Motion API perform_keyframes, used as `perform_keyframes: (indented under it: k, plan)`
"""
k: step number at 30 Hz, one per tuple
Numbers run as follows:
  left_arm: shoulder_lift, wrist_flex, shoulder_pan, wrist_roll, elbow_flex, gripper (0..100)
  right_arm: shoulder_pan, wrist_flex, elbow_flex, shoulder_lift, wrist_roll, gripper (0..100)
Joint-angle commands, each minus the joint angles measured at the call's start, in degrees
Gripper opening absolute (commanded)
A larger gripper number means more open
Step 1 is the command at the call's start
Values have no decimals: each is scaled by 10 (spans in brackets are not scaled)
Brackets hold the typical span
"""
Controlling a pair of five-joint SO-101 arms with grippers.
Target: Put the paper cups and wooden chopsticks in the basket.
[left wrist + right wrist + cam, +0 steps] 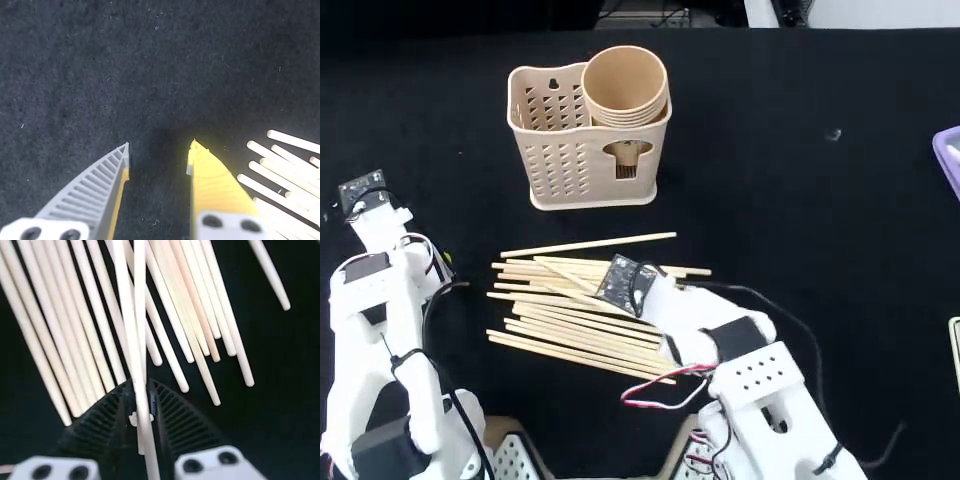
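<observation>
Chopsticks (pixel 131 330) pinched by right end effector (pixel 140 385); paper cups (pixel 625 85) stand in basket (pixel 570 175).

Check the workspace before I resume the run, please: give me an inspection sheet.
Surface: black cloth table, one small speck.
Job's things: paper cups stacked in the basket; wooden chopsticks piled on the cloth in front.
Clutter: nothing seen.
Grippers: left pincer open over bare cloth; right pincer shut on wooden chopsticks, at least one.
Cables: red and white wires by the right arm.
Surroundings: purple object at the table edge.
</observation>
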State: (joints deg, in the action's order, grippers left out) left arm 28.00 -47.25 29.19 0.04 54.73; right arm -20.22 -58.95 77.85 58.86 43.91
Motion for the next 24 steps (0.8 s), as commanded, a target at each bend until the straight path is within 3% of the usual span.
perform_keyframes:
  k: [1, 9, 15, 19, 24]
  plan:
    - [2, 11, 3, 3, -3, 188, 40, 5, -3, 14, 14, 11]
    - [2, 11, 3, 3, -3, 188, 59, -18, -18, 14, 4, 138]
    - [2, 11, 3, 3, -3, 188, -16, 20, -45, 6, -97, 141]
    - [2, 11, 3, 3, -3, 188, -59, 95, -51, -71, -152, 142]
    - [2, 11, 3, 3, -3, 188, -60, 118, -138, -234, -155, 142]
